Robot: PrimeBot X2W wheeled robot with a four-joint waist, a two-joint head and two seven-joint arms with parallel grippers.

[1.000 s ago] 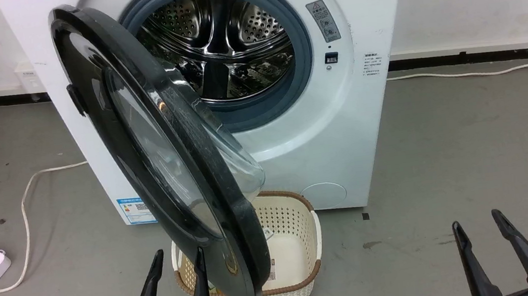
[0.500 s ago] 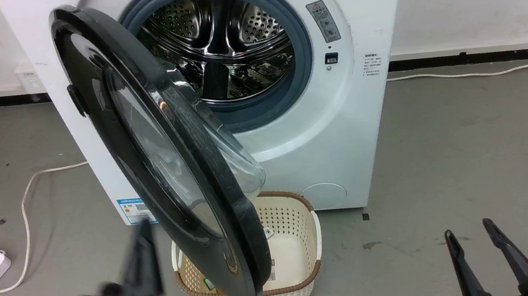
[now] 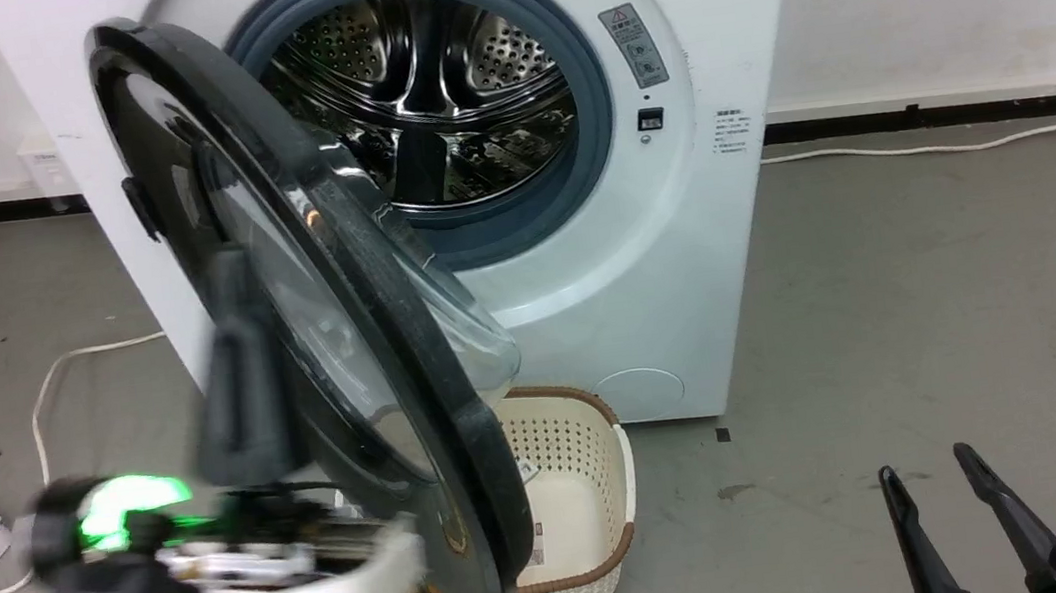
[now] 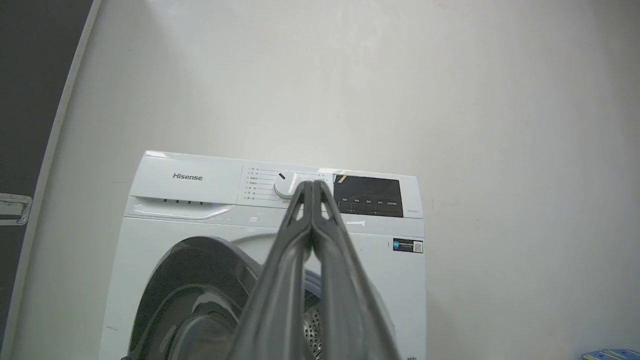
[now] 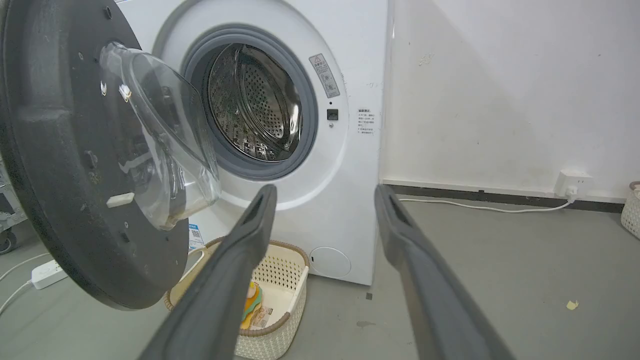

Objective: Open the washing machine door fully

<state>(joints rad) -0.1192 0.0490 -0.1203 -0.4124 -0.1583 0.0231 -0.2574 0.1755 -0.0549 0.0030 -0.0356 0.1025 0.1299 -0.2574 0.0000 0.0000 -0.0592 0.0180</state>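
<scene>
Standing partly open, the washing machine door (image 3: 385,284) hangs at the left of the washing machine (image 3: 644,252) in the head view, above a cream basket (image 3: 612,488) on the grey floor (image 3: 890,292). The left gripper (image 3: 230,273) is blurred before the door's outer face, jaws pressed together on nothing; whether it touches the door I cannot tell. The right gripper (image 3: 926,464) sits low right, well apart from the door. Left wrist view: closed jaws point at the control panel (image 4: 367,195). Right wrist view: jaws spread wide and empty, facing the drum (image 5: 255,110) beside the door's inner side
</scene>
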